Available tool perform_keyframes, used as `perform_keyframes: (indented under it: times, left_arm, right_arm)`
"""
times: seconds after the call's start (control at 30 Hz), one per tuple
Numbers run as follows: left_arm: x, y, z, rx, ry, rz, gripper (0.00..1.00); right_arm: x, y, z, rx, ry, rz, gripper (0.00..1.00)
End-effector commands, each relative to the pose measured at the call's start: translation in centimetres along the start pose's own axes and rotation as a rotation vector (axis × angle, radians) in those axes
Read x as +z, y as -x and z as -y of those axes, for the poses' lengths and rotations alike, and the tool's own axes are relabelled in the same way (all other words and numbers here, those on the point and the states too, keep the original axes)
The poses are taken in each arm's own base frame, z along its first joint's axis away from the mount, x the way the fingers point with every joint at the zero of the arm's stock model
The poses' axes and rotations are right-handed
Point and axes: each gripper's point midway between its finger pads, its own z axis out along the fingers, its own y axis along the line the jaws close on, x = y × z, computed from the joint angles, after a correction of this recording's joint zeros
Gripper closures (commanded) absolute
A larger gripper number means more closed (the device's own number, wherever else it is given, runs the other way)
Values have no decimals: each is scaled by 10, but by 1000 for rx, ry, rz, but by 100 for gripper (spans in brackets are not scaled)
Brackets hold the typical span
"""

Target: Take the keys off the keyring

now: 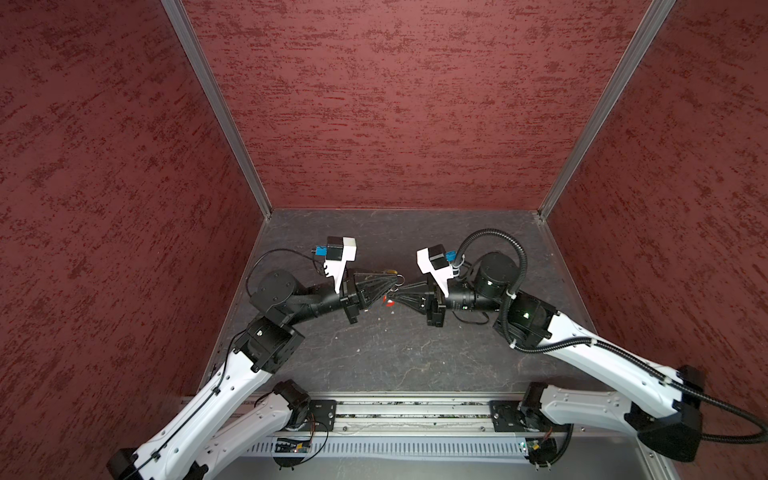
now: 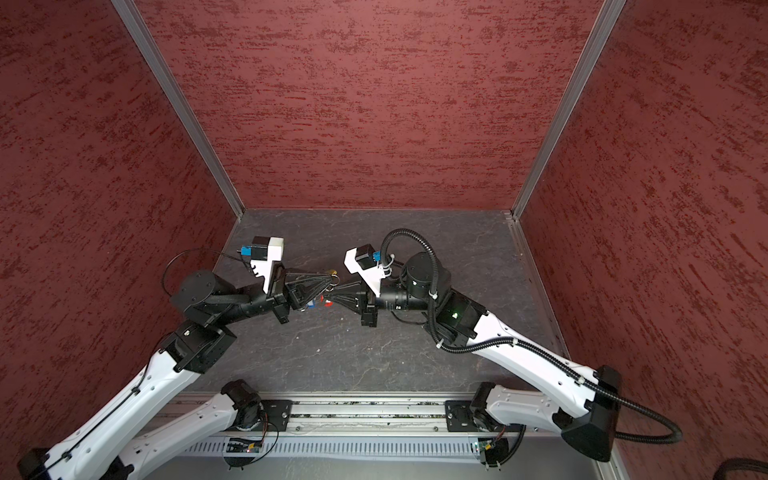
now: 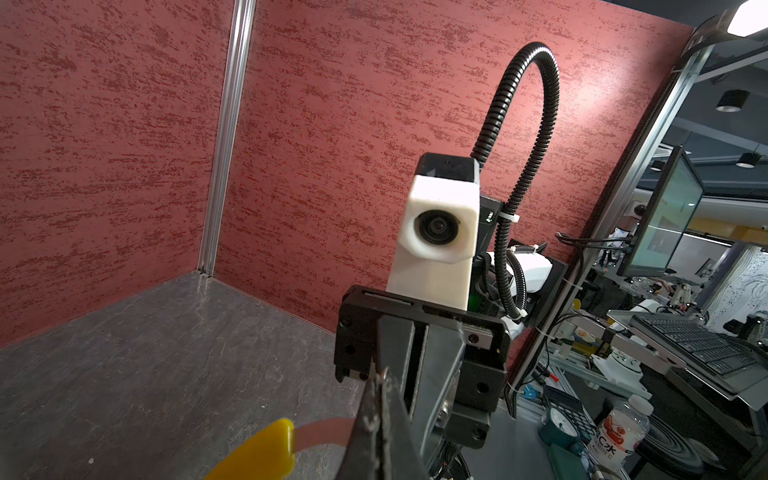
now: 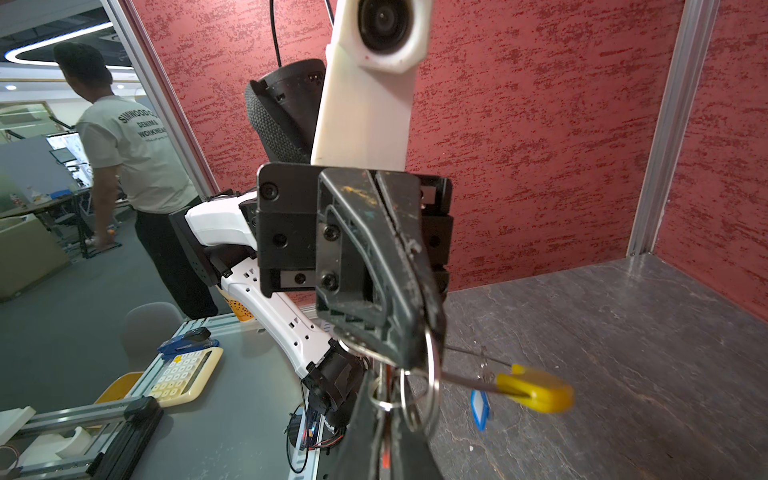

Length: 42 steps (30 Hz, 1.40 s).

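Both grippers meet tip to tip above the middle of the table. My left gripper (image 1: pixel 395 283) (image 3: pixel 380 399) is shut on the keyring, whose large silver ring (image 4: pixel 432 382) sticks out of its fingers (image 4: pixel 399 291). The keyring's yellow section (image 4: pixel 536 388) (image 3: pixel 257 453) (image 2: pixel 333 272) juts out beside the ring. My right gripper (image 1: pixel 395 296) (image 4: pixel 384 415) is shut on the red-orange tagged key (image 1: pixel 389 302) (image 4: pixel 385 457), with a small silver ring (image 4: pixel 380 399) at its tips. The blue tag (image 4: pixel 480 409) (image 2: pixel 311 306) shows below the left gripper. I cannot tell whether it hangs or lies on the table.
Dark grey stone-look tabletop (image 1: pixel 395 353) enclosed by red textured walls on three sides. An aluminium rail (image 1: pixel 415 415) carries both arm bases along the front edge. Outside the cell are a person, a calculator and desks.
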Motion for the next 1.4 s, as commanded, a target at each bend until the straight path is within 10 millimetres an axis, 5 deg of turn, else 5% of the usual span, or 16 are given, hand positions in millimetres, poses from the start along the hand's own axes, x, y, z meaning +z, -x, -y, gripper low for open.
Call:
perform_keyframes:
  times: [0.0,0.63,0.97,1.37]
  left_arm:
    - [3,-4,-3,19,10,-9,100]
    - [6,-21,-8,66,59,-29,100]
    - [0,-22,-3,71,64,-8,100]
    - [-2,-29,-6,77,96,-3,100]
  right_arm:
    - [4,11,-14,-41,64,10,100]
    - [9,29,-18,-74,84,63,100]
    - [8,38,-4,-22,-8,96,100]
    - [-6,71,-28,0,85,227,100]
